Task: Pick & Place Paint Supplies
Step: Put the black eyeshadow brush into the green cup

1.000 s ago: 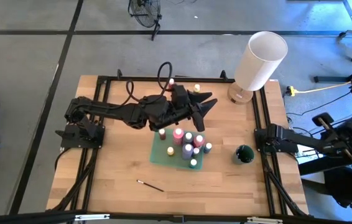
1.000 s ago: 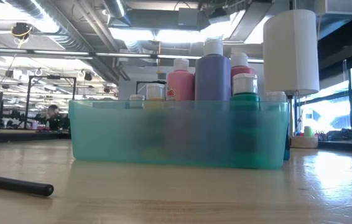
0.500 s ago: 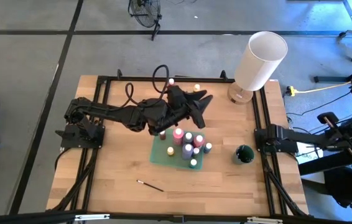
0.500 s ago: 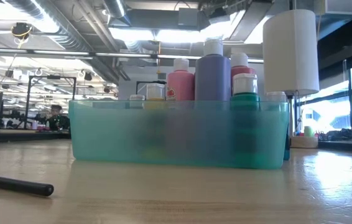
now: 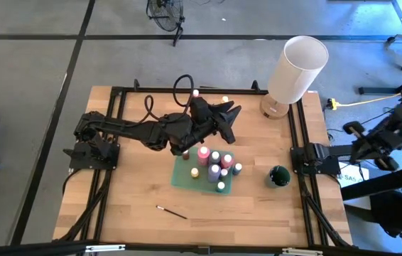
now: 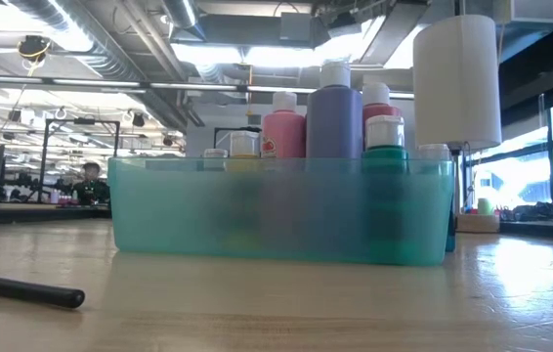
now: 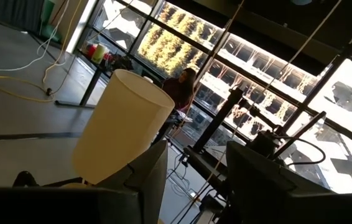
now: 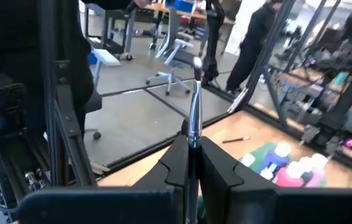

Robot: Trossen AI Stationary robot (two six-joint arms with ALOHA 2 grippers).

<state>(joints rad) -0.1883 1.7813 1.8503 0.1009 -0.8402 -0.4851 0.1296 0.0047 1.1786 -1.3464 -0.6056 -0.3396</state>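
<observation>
Your right gripper [image 8: 188, 163] already pinches a thin, light brush [image 8: 194, 102] near its metal ferrule; it may pivot, so move gently, while the left gripper [image 5: 231, 122] hovers part-open, empty, above the bottle tray [image 5: 180, 178].

The left arm reaches from its base at the table's left edge toward the middle, and the left gripper [image 5: 228, 119] hangs just behind the teal tray [image 5: 184, 178], its two fingers [image 7: 260, 180] apart with nothing between them. The right arm is beyond the table's right edge. The right gripper [image 8: 190, 151] is closed on a thin brush [image 8: 194, 115].
</observation>
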